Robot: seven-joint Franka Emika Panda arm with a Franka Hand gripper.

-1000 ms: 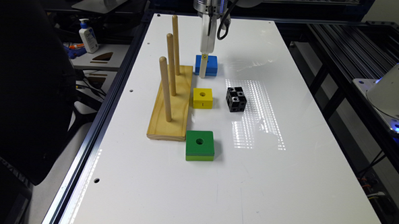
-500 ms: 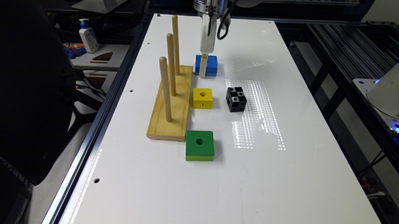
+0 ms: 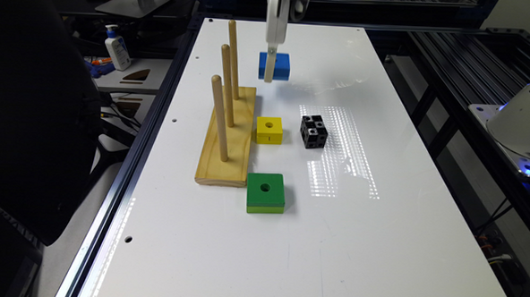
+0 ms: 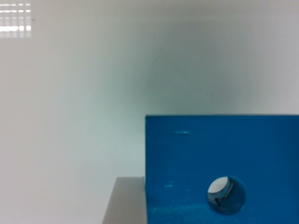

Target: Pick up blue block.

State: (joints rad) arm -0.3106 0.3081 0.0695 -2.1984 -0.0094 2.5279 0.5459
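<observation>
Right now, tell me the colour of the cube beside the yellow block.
Black cube, clearest in the exterior view.

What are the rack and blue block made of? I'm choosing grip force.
Rack: seemingly unfinished pale wood, with visible grain on its base and round dowel pegs. Blue block: solid matte blue, slightly scuffed near its hole; painted wood or plastic, I cannot tell which.

The room is bright and evenly lit from overhead. The white table (image 3: 377, 243) shines back a grid of small light patches beside the black cube (image 3: 313, 131), and a softer smear of glare lies farther back. Shadows are short and faint, a soft one under the blue block (image 3: 274, 65). The exterior view is sharp, darker along its left edge. The wrist view is soft and hazy, the blue block (image 4: 224, 158) close and slightly blurred.
</observation>
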